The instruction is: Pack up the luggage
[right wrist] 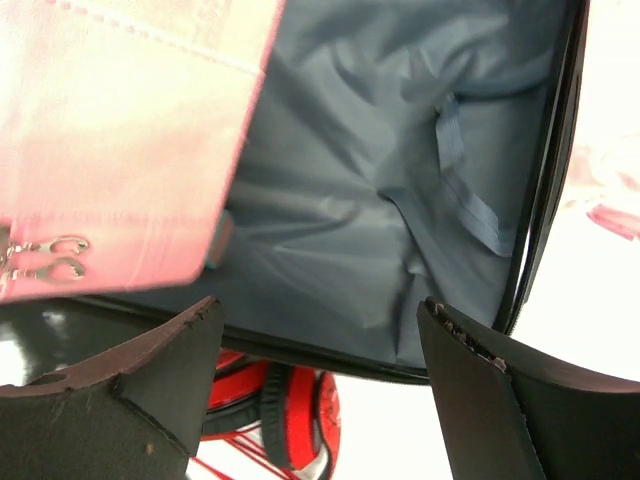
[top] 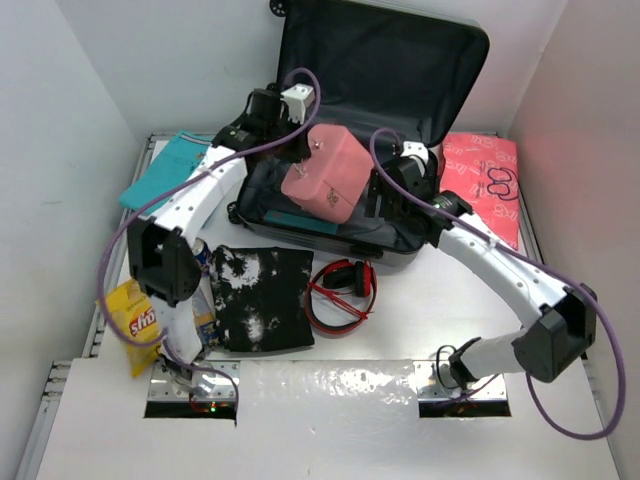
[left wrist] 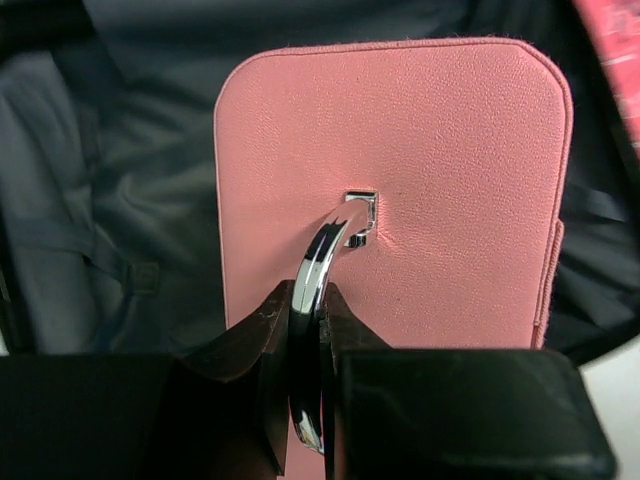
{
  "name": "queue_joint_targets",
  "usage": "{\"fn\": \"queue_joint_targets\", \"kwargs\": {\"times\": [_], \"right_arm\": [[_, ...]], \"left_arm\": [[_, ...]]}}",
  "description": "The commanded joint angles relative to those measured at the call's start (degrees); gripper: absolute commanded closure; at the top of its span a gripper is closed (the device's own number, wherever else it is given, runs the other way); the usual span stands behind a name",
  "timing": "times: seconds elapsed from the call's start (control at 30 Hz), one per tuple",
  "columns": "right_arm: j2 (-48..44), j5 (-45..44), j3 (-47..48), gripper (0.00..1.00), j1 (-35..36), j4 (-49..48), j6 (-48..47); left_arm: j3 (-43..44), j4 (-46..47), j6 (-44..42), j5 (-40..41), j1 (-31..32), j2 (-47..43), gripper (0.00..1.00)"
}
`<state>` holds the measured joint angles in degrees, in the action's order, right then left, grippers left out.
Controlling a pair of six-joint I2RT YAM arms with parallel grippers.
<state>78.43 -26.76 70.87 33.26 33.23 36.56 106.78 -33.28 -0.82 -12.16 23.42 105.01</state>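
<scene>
Your left gripper (left wrist: 308,345) is clenched on the silver ring (left wrist: 322,255) of the pink pouch (top: 328,172). The pouch sits over the luggage (top: 390,70), which lies open at the table's back centre, lid upright. Your right gripper (right wrist: 320,310) is spread wide and holds nothing, over the right part of the luggage beside the pink pouch.

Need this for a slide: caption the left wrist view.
Left claw shut on metal ring of pink pouch, over the open luggage.
</scene>
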Motion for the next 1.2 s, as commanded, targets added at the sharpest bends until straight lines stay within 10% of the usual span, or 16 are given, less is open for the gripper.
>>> {"fn": "queue_joint_targets", "kwargs": {"times": [0.0,0.53,0.87,1.17], "right_arm": [[2.2,-0.9,-1.5,0.23,-0.7,-1.8,1.6],[29.3,14.9,21.0,0.38,-4.5,-6.1,-1.7],[38.9,17.6,31.8,0.55,-4.5,-7.8,-3.1],[35.5,20.0,25.4,0.54,-4.8,-12.9,-1.5]], "left_arm": [[0.4,7.7,7.0,-1.4,-3.8,1.9,1.00],[7.7,3.5,-9.0,24.1,-4.9,22.3,0.98],[7.8,4.1,-5.7,16.4,-4.3,14.4,0.37],[7.9,1.1,-4.1,10.1,-4.7,6.4,0.50]]}}
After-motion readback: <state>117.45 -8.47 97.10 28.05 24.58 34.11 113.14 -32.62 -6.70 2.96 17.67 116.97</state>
